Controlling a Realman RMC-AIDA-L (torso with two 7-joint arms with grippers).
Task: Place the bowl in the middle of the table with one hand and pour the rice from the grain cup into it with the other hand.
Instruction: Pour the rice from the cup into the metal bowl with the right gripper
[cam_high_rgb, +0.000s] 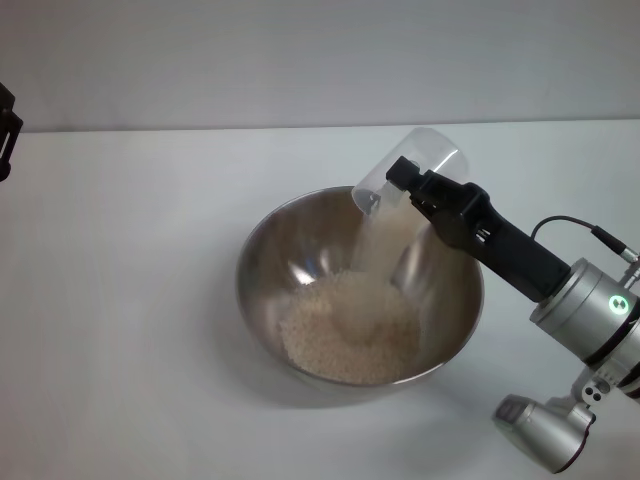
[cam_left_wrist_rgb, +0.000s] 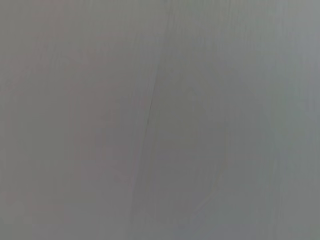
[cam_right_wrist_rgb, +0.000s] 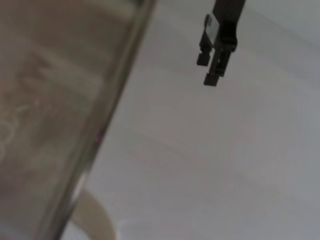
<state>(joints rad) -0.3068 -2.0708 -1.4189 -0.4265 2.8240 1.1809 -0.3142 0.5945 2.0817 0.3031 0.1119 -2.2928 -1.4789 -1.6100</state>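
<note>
The steel bowl stands on the white table near its middle. A mound of rice lies in the bowl. My right gripper is shut on the clear grain cup and holds it tipped over the bowl's far right rim. A pale stream of rice falls from the cup's lip. In the right wrist view the bowl's wall fills the left side. My left gripper hangs at the far left edge, away from the bowl, and shows as the left gripper far off in the right wrist view.
Bare white tabletop surrounds the bowl on all sides. A pale wall runs behind the table's far edge. The left wrist view holds only a plain grey-white surface.
</note>
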